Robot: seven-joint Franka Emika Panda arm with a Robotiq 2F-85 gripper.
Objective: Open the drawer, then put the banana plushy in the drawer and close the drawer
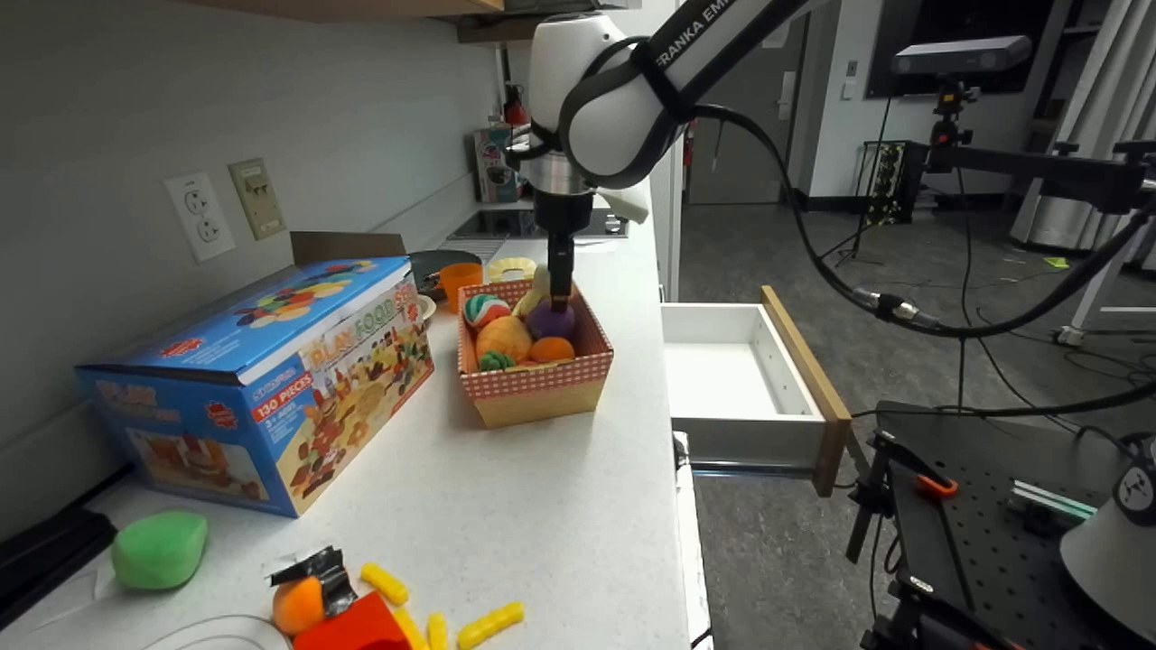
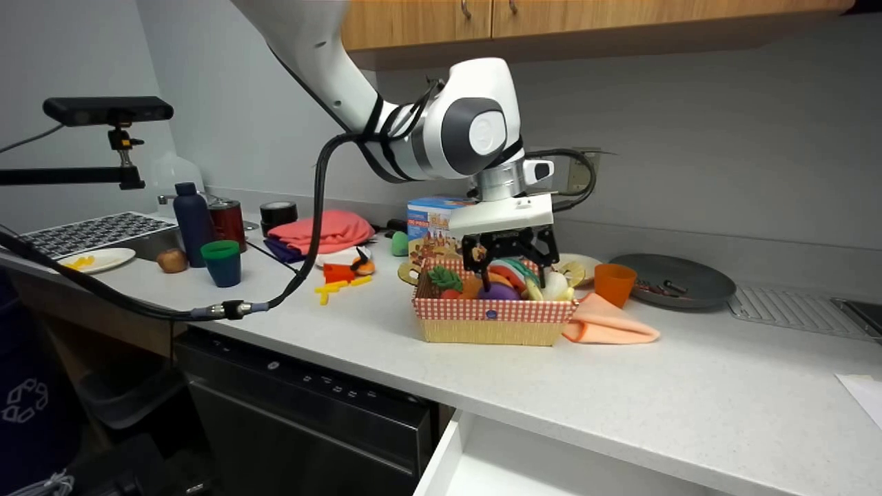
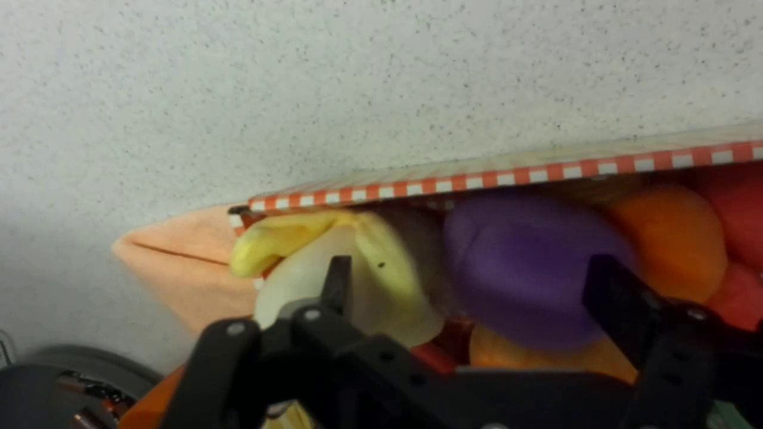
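Observation:
The drawer is pulled out, showing its white inside and tan front; it also shows at the bottom of an exterior view. A yellow-and-cream soft toy that looks like the banana plushy lies at one end of the checked basket; it shows small in an exterior view. My gripper is open, fingers pointing down into the basket top. One finger is over the cream part of the plushy, the other over the purple toy. Contact cannot be told. The gripper also shows in both exterior views.
The basket also holds an orange toy and other play food. A blue play food box stands by the wall. An orange cup, a peach cloth and a dark pan are beside the basket. Cabinets hang above.

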